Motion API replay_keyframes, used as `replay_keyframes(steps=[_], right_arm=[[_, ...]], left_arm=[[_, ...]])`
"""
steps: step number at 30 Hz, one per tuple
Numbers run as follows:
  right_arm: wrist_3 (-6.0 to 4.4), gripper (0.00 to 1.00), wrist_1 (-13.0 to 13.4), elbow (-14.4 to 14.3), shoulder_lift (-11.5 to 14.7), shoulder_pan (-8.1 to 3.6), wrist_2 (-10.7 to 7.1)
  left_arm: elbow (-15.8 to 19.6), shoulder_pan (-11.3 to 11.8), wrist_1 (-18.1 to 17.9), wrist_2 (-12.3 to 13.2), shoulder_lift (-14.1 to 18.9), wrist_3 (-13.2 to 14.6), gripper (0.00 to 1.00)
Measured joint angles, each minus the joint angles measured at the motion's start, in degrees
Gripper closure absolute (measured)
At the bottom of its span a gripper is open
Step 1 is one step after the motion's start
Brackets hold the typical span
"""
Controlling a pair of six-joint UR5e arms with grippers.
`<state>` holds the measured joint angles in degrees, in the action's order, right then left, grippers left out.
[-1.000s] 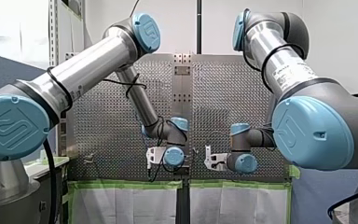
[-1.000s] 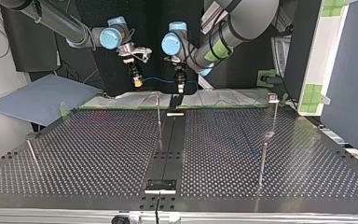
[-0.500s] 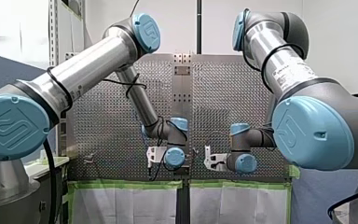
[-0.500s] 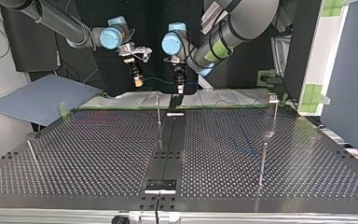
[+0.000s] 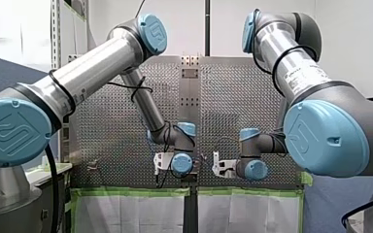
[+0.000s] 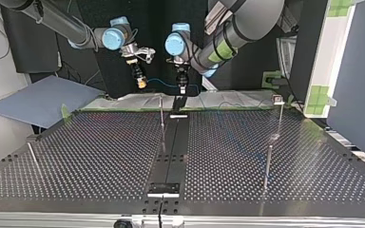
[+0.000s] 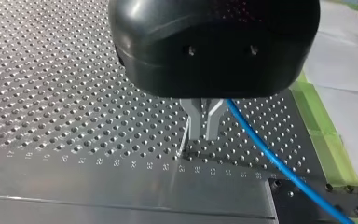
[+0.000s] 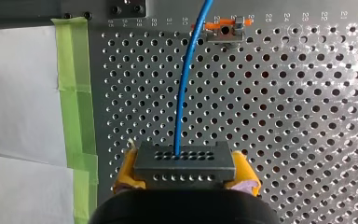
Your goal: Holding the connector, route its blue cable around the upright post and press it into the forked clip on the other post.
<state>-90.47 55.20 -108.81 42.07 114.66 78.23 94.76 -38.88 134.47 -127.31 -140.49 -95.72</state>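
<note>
In the right wrist view my right gripper (image 8: 186, 179) is shut on the black connector (image 8: 185, 163), with a yellow pad (image 8: 127, 170) on each side. The blue cable (image 8: 182, 93) leaves the connector and runs ahead over the perforated plate. In the left wrist view my left gripper (image 7: 200, 135) has its metal fingers (image 7: 213, 121) together, hanging above the plate. The blue cable (image 7: 270, 154) passes close along one finger's outer side; nothing shows between the tips. The top view has my right gripper (image 6: 141, 84) at left, my left gripper (image 6: 183, 89) beside it, and the cable (image 6: 161, 82) between them.
In the top view a thin upright post (image 6: 161, 111) stands just below the grippers; a post with a clip head (image 6: 279, 111) and another post (image 6: 267, 166) stand at the right. A small orange-tagged bracket (image 8: 223, 29) lies ahead of the connector. Green tape (image 8: 74, 93) edges the plate.
Both arms have barely shifted. In the top view my left gripper sits a touch higher than a second ago.
</note>
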Motion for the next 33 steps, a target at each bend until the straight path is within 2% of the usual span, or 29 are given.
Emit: replay_keyframes(steps=[9,17,22,27,33], right_arm=[[0.01,1.00,-0.1,0.0,0.0,0.03,0.00],[0.05,1.00,-0.1,0.0,0.0,-0.01,0.02],[0.08,1.00,-0.3,0.0,0.0,-0.43,0.44],[0.07,1.00,-0.2,0.0,0.0,-0.86,0.67],[-0.01,1.00,-0.2,0.3,0.0,-1.44,0.70]], left_arm=[[0.0,-1.0,-0.1,-0.8,0.0,0.1,0.99],[0.2,-2.3,0.0,-3.0,0.0,0.2,0.99],[1.7,-3.3,-1.3,-4.4,0.0,0.2,0.99],[2.9,-4.1,-3.3,-4.5,0.0,0.8,0.99],[3.0,-4.6,-4.2,-3.5,-0.1,2.0,0.99]])
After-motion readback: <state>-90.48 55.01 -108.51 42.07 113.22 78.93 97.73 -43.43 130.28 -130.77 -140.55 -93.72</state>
